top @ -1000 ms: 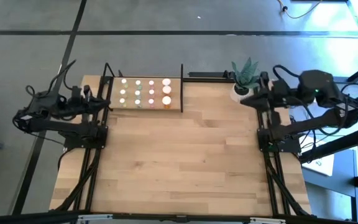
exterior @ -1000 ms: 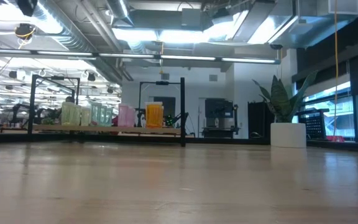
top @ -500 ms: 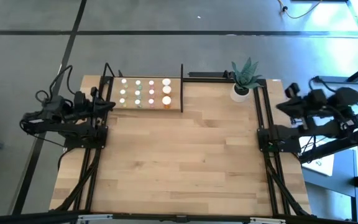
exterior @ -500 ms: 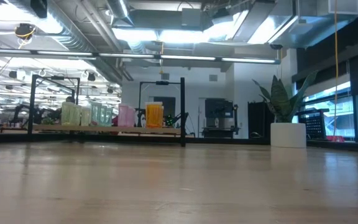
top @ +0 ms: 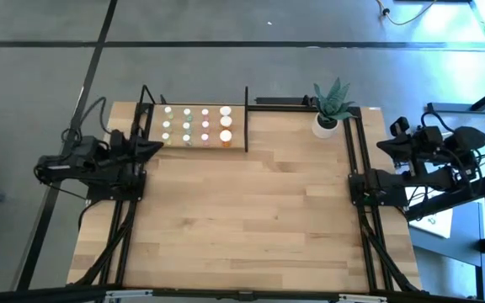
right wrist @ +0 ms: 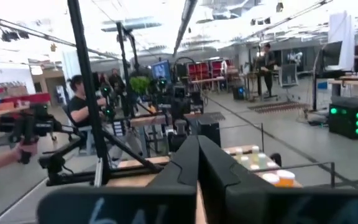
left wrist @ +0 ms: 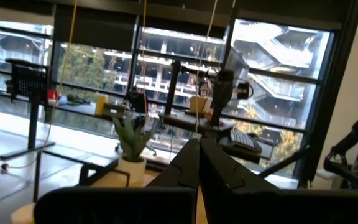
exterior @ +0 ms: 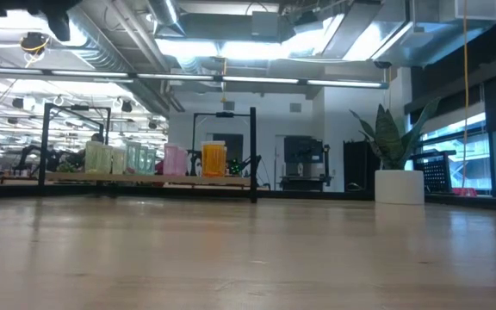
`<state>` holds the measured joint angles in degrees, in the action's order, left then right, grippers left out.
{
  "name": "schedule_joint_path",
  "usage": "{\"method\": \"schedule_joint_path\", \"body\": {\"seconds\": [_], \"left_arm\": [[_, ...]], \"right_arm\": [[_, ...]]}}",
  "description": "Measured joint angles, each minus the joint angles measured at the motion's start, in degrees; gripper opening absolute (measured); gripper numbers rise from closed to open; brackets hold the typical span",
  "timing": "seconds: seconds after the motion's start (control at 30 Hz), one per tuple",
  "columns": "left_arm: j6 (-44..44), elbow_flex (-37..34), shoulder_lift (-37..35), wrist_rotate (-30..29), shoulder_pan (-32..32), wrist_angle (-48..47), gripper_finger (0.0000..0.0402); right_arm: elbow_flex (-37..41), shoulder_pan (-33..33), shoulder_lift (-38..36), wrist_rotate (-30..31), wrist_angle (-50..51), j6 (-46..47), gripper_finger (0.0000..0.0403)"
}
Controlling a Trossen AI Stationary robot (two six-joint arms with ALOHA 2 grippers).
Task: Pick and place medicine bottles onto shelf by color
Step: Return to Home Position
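Left gripper [top: 157, 146]: fingers pressed together, at the table [top: 251, 219] left edge beside shelf [top: 237, 143]. Right gripper [top: 384, 145]: likewise closed, past the right edge. Bottles [top: 196, 124]: in rows on shelf, labels too small to read.

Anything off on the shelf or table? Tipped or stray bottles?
Nothing stands out. The medicine bottles stand upright in neat rows on the shelf, grouped by colour; none lie on the table. Left gripper and right gripper are shut, off at the table's sides.
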<state>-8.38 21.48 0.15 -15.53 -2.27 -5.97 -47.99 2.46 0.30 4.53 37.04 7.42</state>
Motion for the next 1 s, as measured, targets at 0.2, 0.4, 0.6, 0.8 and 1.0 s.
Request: {"method": "schedule_joint_path", "body": {"seconds": [0.2,0.4,0.6,0.8,1.0], "left_arm": [[-0.09,-6.53,0.05,0.84,0.01,6.75,0.0000],[-0.09,-14.28,0.06,1.71,0.01,14.83,0.0000],[-0.55,-21.09,0.04,3.19,0.01,21.64,0.0000],[-1.54,-21.04,0.08,4.57,-0.02,16.45,0.0000],[-1.54,-21.04,0.09,4.55,0.00,11.69,0.0001]], "right_arm": [[5.54,0.00,0.06,-0.55,-4.61,-0.17,0.0002],[13.07,0.00,0.04,-3.33,-10.90,-0.02,0.0001],[20.08,0.00,0.04,-5.97,-18.72,-0.10,0.0001],[27.82,0.00,0.04,-7.31,-25.19,-0.19,0.0001],[37.65,0.01,0.08,-9.77,-33.28,-0.42,0.0001]]}}
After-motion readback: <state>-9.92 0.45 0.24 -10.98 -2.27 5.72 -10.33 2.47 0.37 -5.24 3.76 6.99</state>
